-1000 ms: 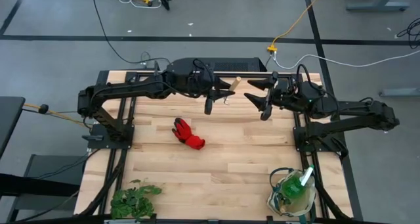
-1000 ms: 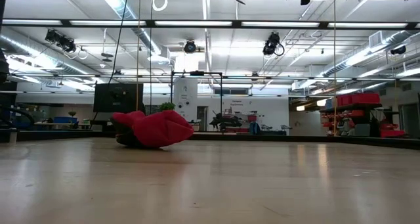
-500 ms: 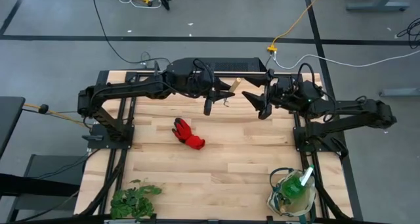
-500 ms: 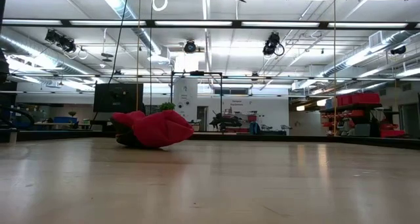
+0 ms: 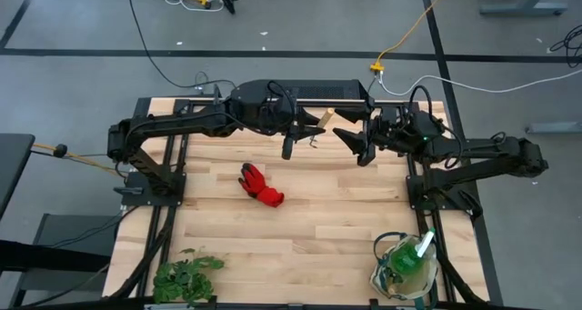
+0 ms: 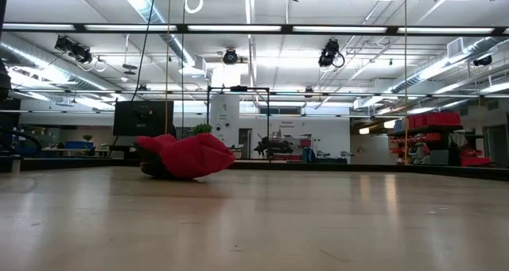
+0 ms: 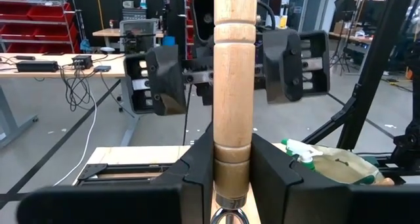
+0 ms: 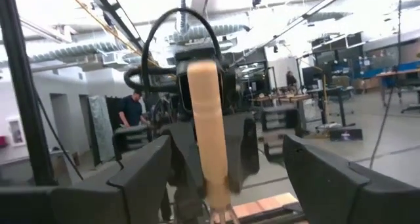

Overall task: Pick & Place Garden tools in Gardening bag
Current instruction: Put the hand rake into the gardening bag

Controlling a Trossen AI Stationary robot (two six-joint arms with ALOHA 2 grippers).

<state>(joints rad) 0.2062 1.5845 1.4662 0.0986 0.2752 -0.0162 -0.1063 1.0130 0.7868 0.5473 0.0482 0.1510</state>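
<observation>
From above I see the gardening bag (image 5: 404,266) at five o'clock on the tabletop (image 5: 318,228), my left tool (image 5: 303,135) pinching a wooden-handled garden tool (image 5: 324,118) at twelve, the right tool (image 5: 360,143) spread beside it.

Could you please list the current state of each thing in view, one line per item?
Left claw: shut on wooden-handled tool, raised above the table.
Wooden-handled tool: held by its handle; its head is partly visible.
Right claw: open, facing the tool's handle, not gripping it.
Red glove: lying crumpled on the table, untouched.
Gardening bag: standing open, green spray bottle inside.
Leafy plant bunch: lying at the table's edge.
</observation>
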